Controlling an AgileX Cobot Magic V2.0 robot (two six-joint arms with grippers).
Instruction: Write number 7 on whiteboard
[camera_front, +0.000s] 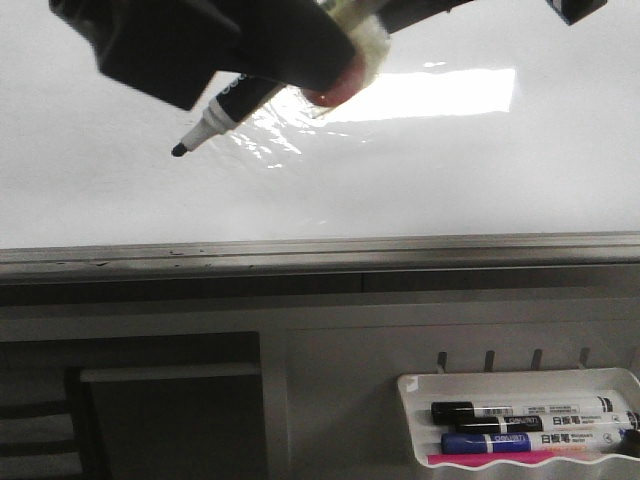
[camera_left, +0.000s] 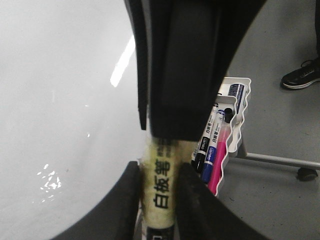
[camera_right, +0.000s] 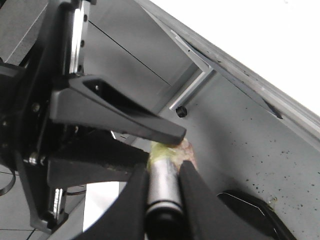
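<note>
The whiteboard (camera_front: 420, 180) fills the upper front view, glossy with glare, above its grey frame rail (camera_front: 320, 250). No number 7 or other marker line shows on it. An uncapped black marker (camera_front: 225, 110) points down-left over the board; I cannot tell if its tip touches. My left gripper (camera_front: 330, 55) is shut on its yellow-taped barrel (camera_left: 161, 185). My right gripper (camera_front: 400, 15) is shut on the marker's grey rear end (camera_right: 161, 200). The left gripper (camera_left: 160, 195) and the right gripper (camera_right: 162, 190) sit close together along the marker. The board also shows in the left wrist view (camera_left: 60, 100).
A small white tray (camera_front: 520, 378) with several markers hangs below the rail at the lower right; it also shows in the left wrist view (camera_left: 235, 125). A person's black shoe (camera_left: 300, 75) stands on the grey floor. A dark recess (camera_front: 130, 400) lies under the board at the left.
</note>
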